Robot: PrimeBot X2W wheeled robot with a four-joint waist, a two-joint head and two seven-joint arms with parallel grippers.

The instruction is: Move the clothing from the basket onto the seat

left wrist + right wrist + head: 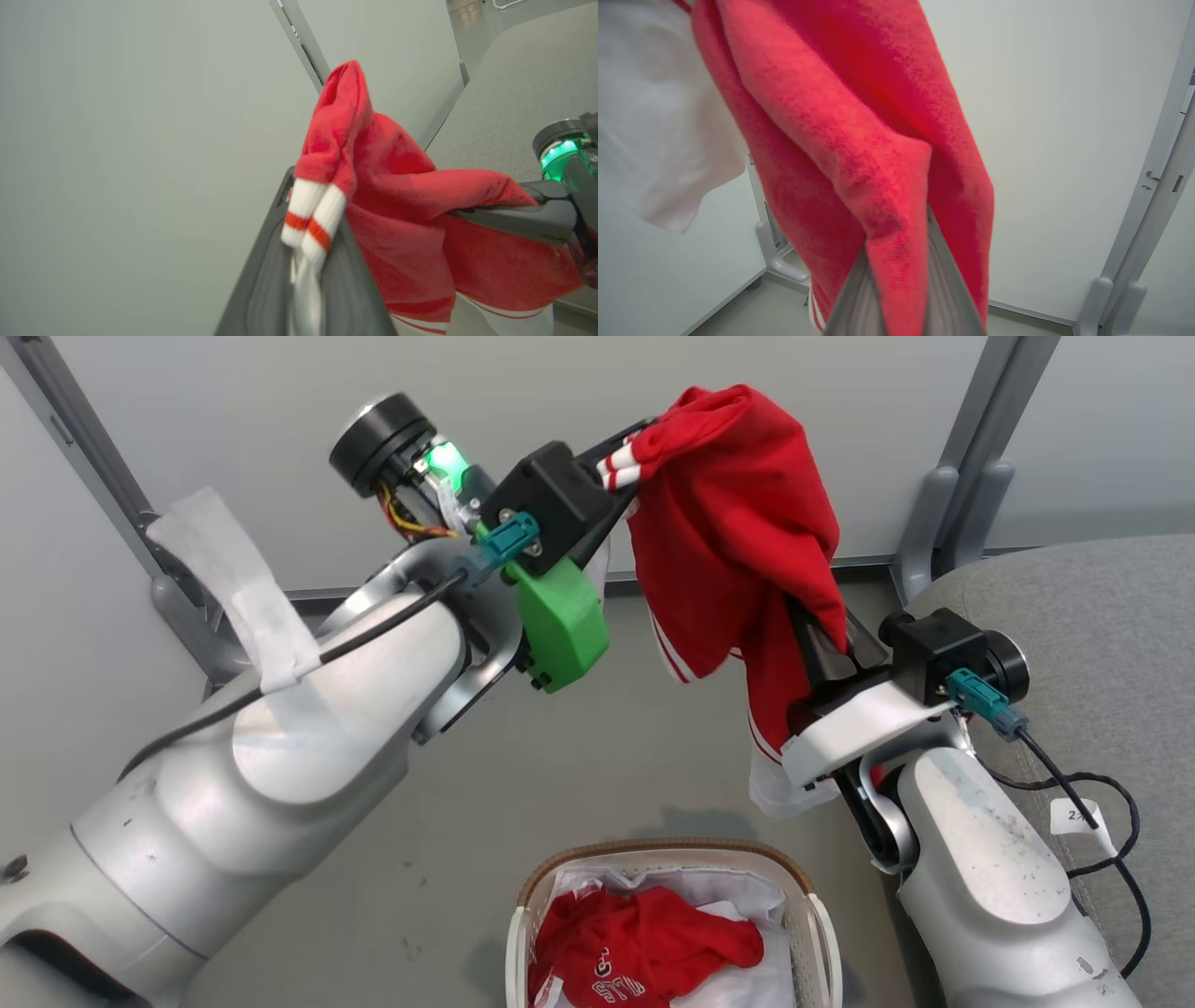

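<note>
The left gripper and right gripper both pinch one red shirt (up high). A lettered top lies in the basket at six o'clock.

- A plain, pale grey wall panel stands beyond the left gripper, in soft, even light.
- A slanted grey metal post rises on that gripper's outer side.
- A second post, with rounded feet, stands above and beyond the right gripper.
- A dark skirting strip runs just above that gripper, between wall and floor.
- The matte grey floor lies below both grippers and bears a faint shadow.
</note>
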